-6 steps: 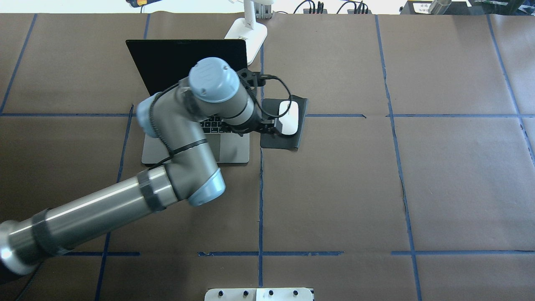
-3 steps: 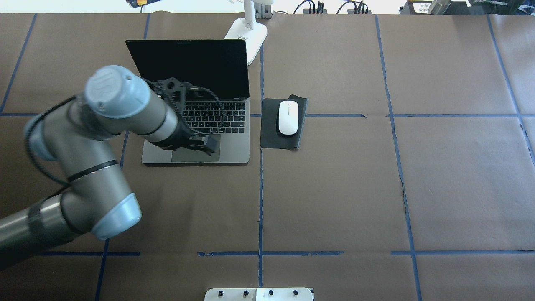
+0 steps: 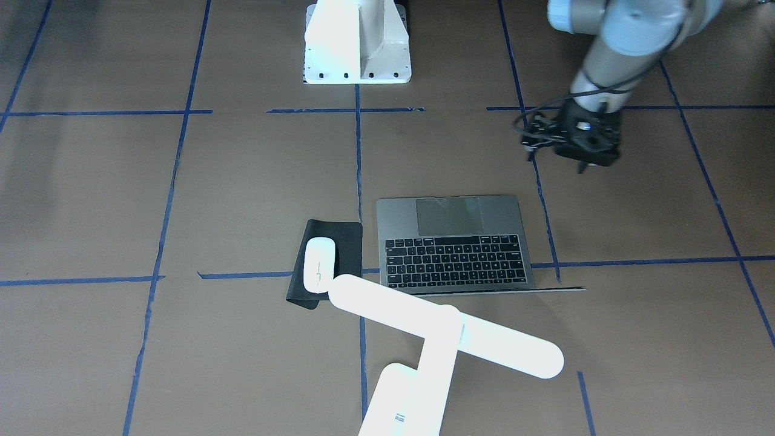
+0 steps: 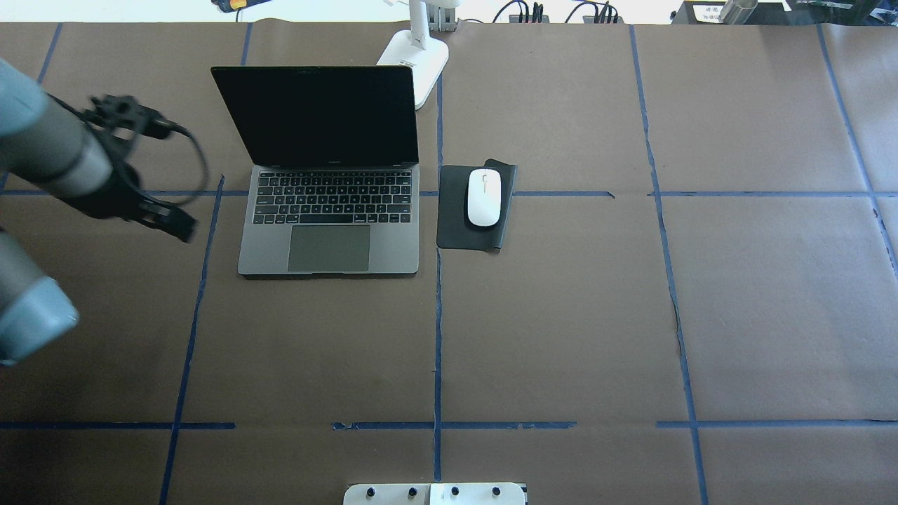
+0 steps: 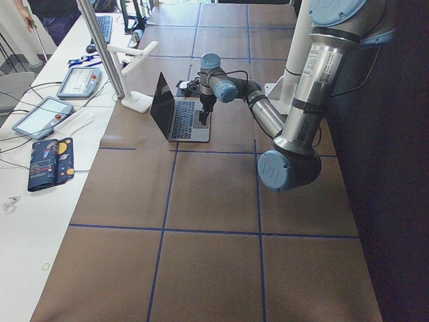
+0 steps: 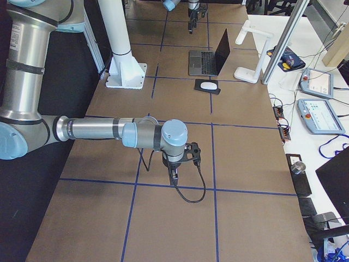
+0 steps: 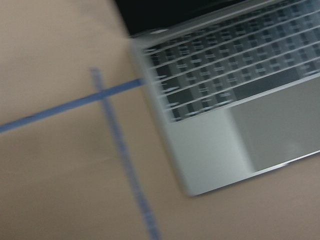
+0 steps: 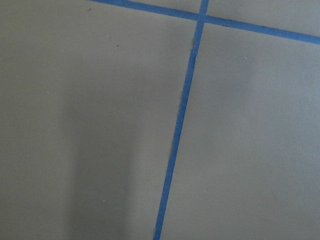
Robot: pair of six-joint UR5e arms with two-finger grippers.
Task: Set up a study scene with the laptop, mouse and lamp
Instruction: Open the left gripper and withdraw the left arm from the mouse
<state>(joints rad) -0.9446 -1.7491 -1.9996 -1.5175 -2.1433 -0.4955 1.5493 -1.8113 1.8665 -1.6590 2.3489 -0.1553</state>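
Note:
The laptop (image 4: 330, 210) stands open on the table, its screen dark; it also shows in the front view (image 3: 457, 242). The white mouse (image 4: 484, 198) lies on a black mat (image 4: 456, 235) just right of the laptop. The lamp's base (image 4: 415, 52) stands behind the laptop's right corner, and its bar head (image 3: 448, 327) hangs over the scene in the front view. My left gripper (image 4: 179, 226) hovers left of the laptop, empty and blurred, so I cannot tell how its jaws stand. My right gripper (image 6: 174, 176) shows only in the right side view, far from the objects; it is empty, but I cannot tell whether it is open or closed.
The white robot pedestal (image 3: 357, 42) stands at the table's near edge. Blue tape lines grid the brown table cover. Cables and plugs (image 4: 554, 12) lie past the far edge. The left wrist view shows the laptop's front left corner (image 7: 210, 165).
My left arm has swung away to the left, from beside the mouse, across the laptop, to the laptop's left. The mouse stays on the mat. The laptop and lamp have not moved.

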